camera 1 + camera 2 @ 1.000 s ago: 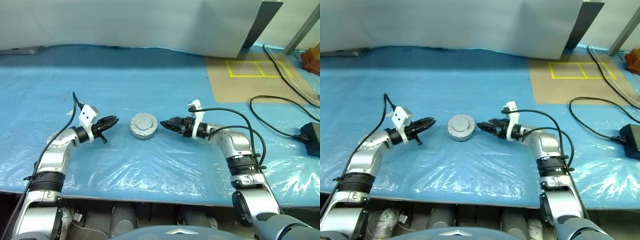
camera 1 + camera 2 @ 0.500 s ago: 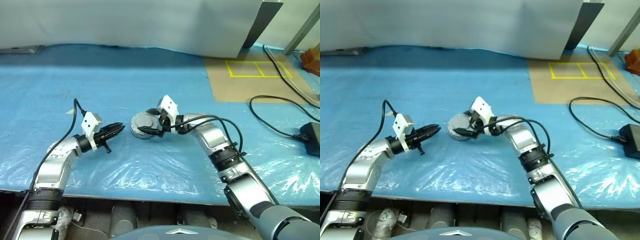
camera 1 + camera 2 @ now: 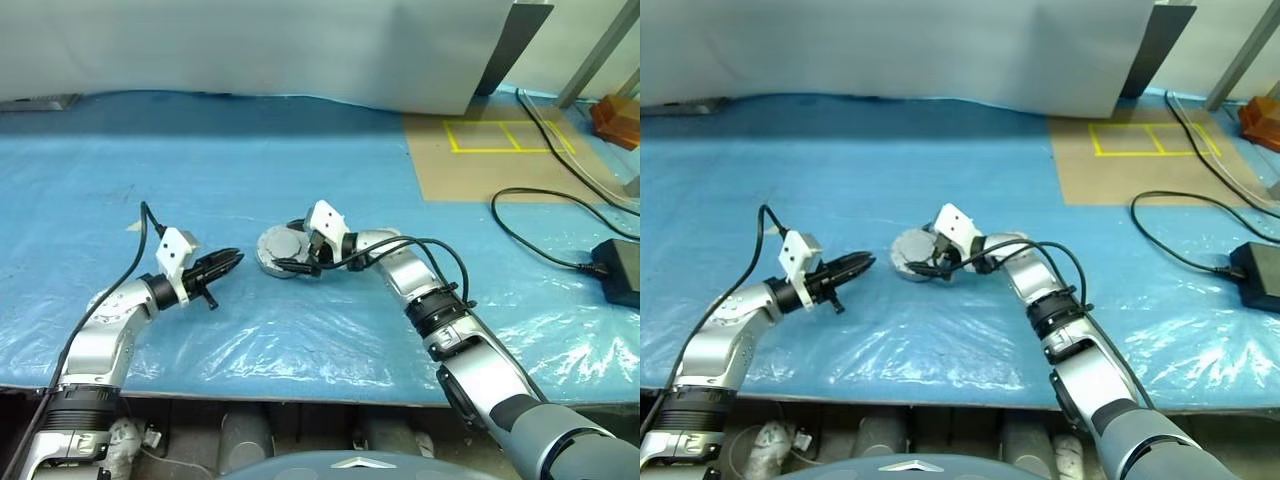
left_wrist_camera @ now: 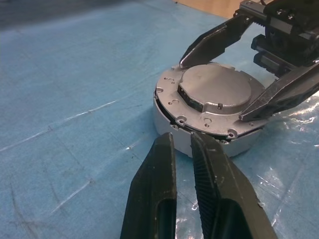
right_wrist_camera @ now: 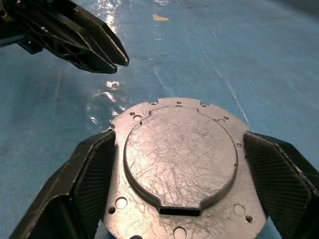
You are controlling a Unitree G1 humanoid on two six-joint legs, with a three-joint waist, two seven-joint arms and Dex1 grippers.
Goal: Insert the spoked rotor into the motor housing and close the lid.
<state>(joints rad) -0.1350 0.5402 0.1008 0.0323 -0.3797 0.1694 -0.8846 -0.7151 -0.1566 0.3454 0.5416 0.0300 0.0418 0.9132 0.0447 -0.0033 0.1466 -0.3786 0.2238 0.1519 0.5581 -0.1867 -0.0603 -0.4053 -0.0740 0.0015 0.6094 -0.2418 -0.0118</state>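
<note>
surface: blue plastic sheet (image 3: 300, 160) | back: white panel (image 3: 250, 45) | right: yellow-taped cardboard (image 3: 500, 160)

Open stretch of blue plastic-sheeted counter (image 3: 300, 170) on the far side of the squat round grey metal housing (image 4: 199, 142) with its flat grey lid (image 4: 214, 89). Flanked on two sides by the right gripper (image 3: 292, 252), jaws spread. Blocked on the near-left approach by the left gripper (image 3: 228, 262), close beside.
</note>
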